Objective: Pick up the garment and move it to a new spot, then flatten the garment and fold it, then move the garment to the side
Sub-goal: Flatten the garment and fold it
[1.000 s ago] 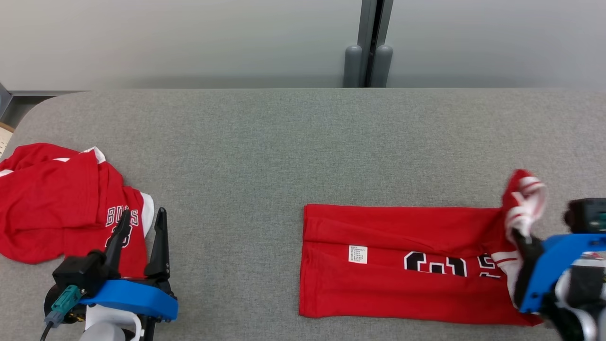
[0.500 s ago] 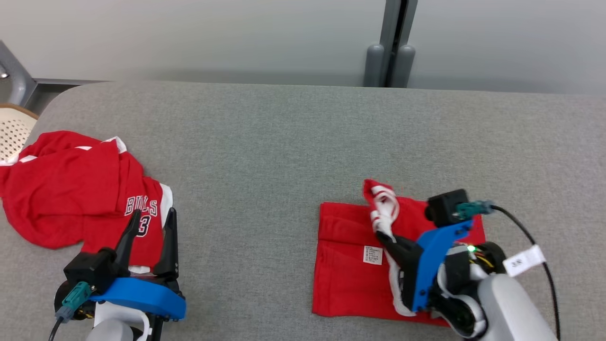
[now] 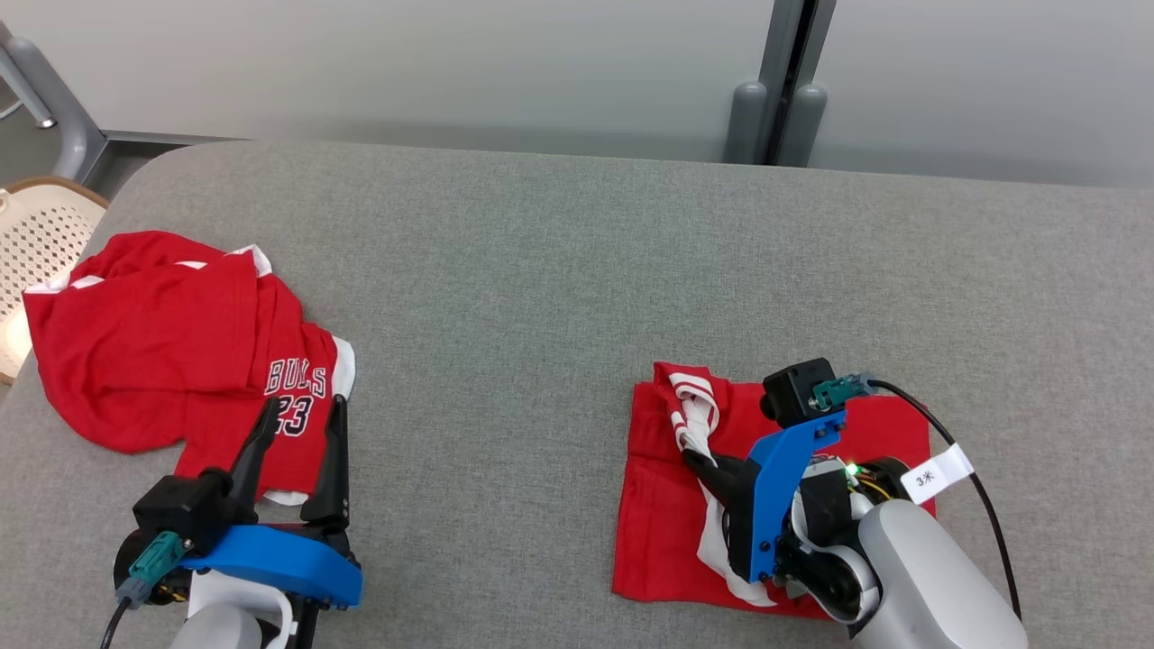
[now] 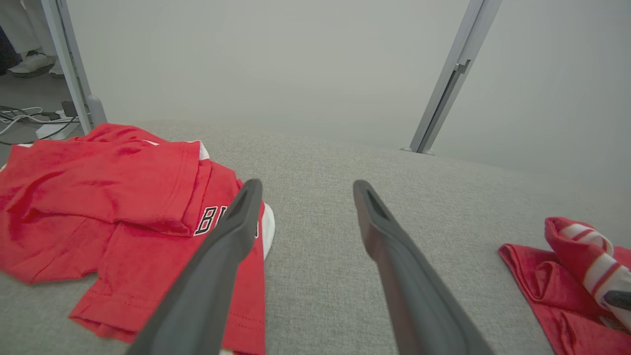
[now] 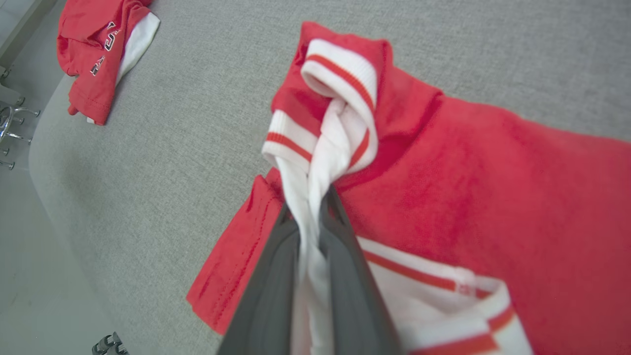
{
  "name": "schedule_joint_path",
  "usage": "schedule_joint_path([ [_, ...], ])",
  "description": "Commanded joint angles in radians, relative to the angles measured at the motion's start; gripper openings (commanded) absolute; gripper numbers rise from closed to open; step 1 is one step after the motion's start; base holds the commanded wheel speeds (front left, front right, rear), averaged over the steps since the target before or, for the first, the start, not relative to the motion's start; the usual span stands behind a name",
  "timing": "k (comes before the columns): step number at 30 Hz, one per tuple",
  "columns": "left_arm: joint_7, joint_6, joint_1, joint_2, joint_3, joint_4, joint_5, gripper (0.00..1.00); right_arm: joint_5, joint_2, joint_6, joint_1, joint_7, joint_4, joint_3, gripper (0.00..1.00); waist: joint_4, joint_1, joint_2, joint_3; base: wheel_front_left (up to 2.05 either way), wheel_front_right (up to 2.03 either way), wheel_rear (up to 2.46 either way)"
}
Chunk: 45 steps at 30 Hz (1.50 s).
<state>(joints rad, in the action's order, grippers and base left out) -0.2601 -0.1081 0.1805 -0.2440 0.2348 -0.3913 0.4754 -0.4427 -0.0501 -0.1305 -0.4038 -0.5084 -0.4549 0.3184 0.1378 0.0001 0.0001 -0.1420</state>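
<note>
Grey table (image 3: 541,270) holds folded red garment (image 3: 658,532), white-striped trim bunched.

Lab-like room: grey padded table (image 3: 541,270), plain partition (image 3: 406,63), floor cables (image 4: 19,116).

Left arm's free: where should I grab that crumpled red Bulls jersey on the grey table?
I'd pinch the white-trimmed edge at the right of the crumpled red jersey, coming from above with the open left gripper: it lies thin and exposed at the heap's border, nearest that gripper.
</note>
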Motion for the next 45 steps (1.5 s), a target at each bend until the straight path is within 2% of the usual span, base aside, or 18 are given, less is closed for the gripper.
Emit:
schedule_joint_path([
  [1, -0.003, 0.0, 0.013, 0.001, -0.004, 0.001, 0.005, 1.0, -0.011, -0.001, -0.001, -0.018, 0.012, -0.008, 0.004, 0.0, 0.0, -0.0001, -0.0001, -0.003, 0.0, 0.0, 0.0],
  [2, -0.004, 0.0, 0.013, 0.001, -0.005, 0.001, 0.005, 1.0, -0.016, -0.001, -0.001, -0.023, 0.018, -0.016, 0.007, 0.35, -0.001, -0.0001, -0.0001, -0.004, 0.0, 0.0, 0.0],
  [3, -0.004, 0.0, 0.014, 0.001, -0.006, 0.0, 0.006, 1.0, -0.024, 0.0, -0.001, -0.026, 0.023, -0.02, 0.015, 1.0, -0.001, -0.0001, -0.0001, -0.005, 0.0, 0.0, 0.0],
  [10, -0.004, 0.003, 0.005, 0.002, -0.011, 0.0, 0.001, 1.0, -0.199, -0.001, -0.001, -0.025, 0.092, 0.087, 0.064, 1.0, -0.006, -0.0001, -0.0001, 0.001, 0.0, 0.0, 0.0],
  [13, -0.005, 0.008, -0.006, -0.001, -0.018, 0.006, 0.001, 1.0, -0.223, -0.001, -0.001, -0.001, 0.116, 0.177, 0.042, 1.0, -0.013, -0.0001, -0.0001, 0.007, 0.0, 0.0, 0.0],
  [16, -0.005, 0.011, -0.015, -0.007, -0.033, 0.013, 0.008, 1.0, -0.153, -0.002, -0.001, 0.029, 0.145, 0.267, -0.038, 1.0, -0.022, -0.0001, -0.0001, 0.013, 0.0, 0.0, 0.0],
  [22, -0.005, 0.018, -0.038, -0.016, -0.063, 0.036, 0.009, 1.0, 0.091, -0.023, -0.001, 0.121, 0.167, 0.443, -0.22, 1.0, -0.043, -0.0001, -0.0001, 0.013, 0.0, 0.0, 0.0],
  [26, -0.006, 0.029, -0.051, -0.014, -0.069, 0.058, 0.003, 1.0, 0.207, -0.027, -0.001, 0.199, 0.175, 0.502, -0.312, 1.0, -0.049, -0.0001, -0.0001, 0.007, 0.0, 0.0, 0.0],
  [33, -0.006, 0.035, -0.049, -0.015, -0.062, 0.077, -0.002, 1.0, 0.305, -0.035, -0.001, 0.298, 0.198, 0.433, -0.363, 1.0, -0.053, -0.0001, -0.0001, 0.0, 0.0, 0.0, 0.0],
  [37, -0.005, 0.034, -0.042, -0.02, -0.053, 0.073, -0.007, 1.0, 0.344, -0.035, -0.001, 0.313, 0.222, 0.355, -0.325, 1.0, -0.052, -0.0001, -0.0001, 0.005, 0.0, 0.0, 0.0],
  [38, -0.003, 0.034, -0.039, -0.022, -0.052, 0.071, -0.007, 1.0, 0.365, -0.043, -0.001, 0.311, 0.23, 0.336, -0.31, 0.76, -0.051, -0.0001, -0.0001, 0.007, 0.0, 0.0, 0.0],
  [39, -0.001, 0.033, -0.037, -0.024, -0.05, 0.071, -0.01, 1.0, 0.386, -0.046, 0.0, 0.309, 0.231, 0.314, -0.294, 0.46, -0.051, -0.0001, -0.0001, 0.009, 0.0, 0.0, 0.0],
  [40, 0.001, 0.033, -0.035, -0.026, -0.049, 0.07, -0.011, 1.0, 0.4, -0.045, 0.0, 0.307, 0.232, 0.294, -0.274, 0.04, -0.051, -0.0001, -0.0001, 0.012, 0.0, 0.0, 0.0],
  [41, 0.002, 0.034, -0.034, -0.028, -0.047, 0.071, -0.011, 1.0, 0.41, -0.042, 0.0, 0.303, 0.237, 0.276, -0.249, 0.0, -0.051, -0.0001, -0.0001, 0.014, 0.0, 0.0, 0.0],
  [45, 0.01, 0.038, -0.038, -0.036, -0.043, 0.079, -0.01, 1.0, 0.433, -0.021, 0.0, 0.283, 0.249, 0.205, -0.115, 0.0, -0.053, -0.0001, -0.0001, 0.022, 0.0, 0.0, 0.0],
])
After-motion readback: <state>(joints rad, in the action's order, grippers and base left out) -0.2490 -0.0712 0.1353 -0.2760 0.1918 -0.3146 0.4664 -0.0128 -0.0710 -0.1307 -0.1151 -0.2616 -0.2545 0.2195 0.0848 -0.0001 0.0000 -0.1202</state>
